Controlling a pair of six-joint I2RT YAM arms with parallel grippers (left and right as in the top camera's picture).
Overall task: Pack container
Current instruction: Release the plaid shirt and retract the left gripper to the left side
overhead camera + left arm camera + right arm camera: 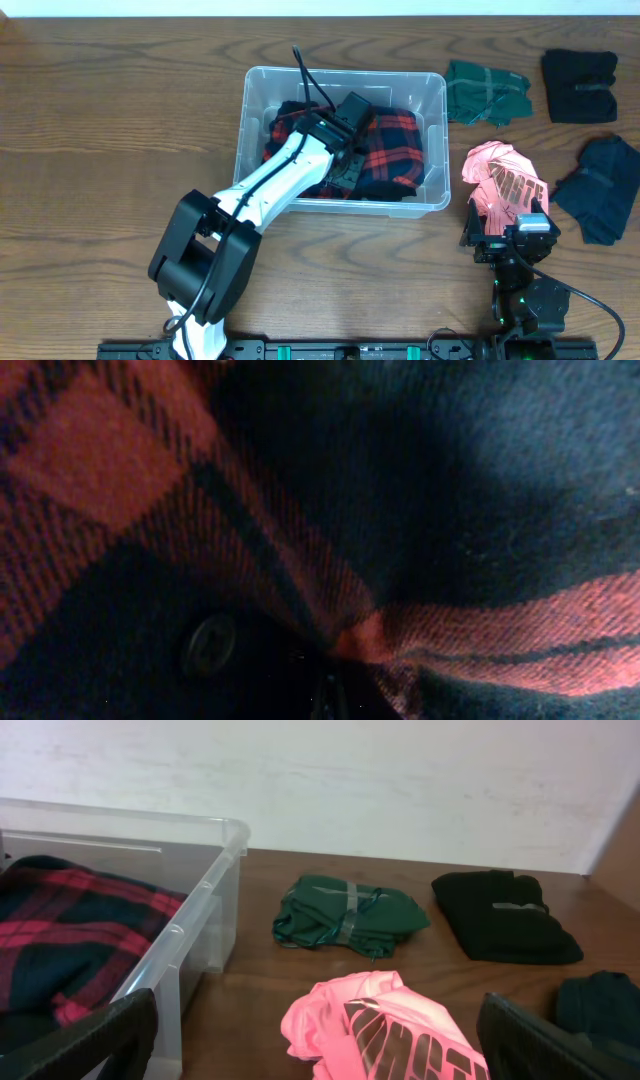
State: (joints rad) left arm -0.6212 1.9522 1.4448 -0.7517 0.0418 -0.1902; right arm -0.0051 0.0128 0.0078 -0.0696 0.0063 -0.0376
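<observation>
Clear plastic container (260,80) mid-table, long axis left to right, lying just left of the wide-open right gripper (508,222); nearer arm to the container, the left. Rounded corners, raised rim, see-through walls, base hidden under cloth. Inside, covering most of the floor, a red-and-black plaid shirt (398,150). Down on that plaid, reaching in over the container's near wall, the left gripper (347,168): jaws fully closed, seemingly nipping a fold, though hard to confirm from so close and dark a wrist view. Just right of the container's right wall, a crumpled pink shirt (500,175) with dark lettering, probably next in. Right jaws well above its near side, pointing at it, spread as far as possible, holding nothing; short carry leftward over the rim from there. Off the container's far-right corner, a green garment (487,92); farther right, a black garment (580,72) and a dark blue garment (603,190).
</observation>
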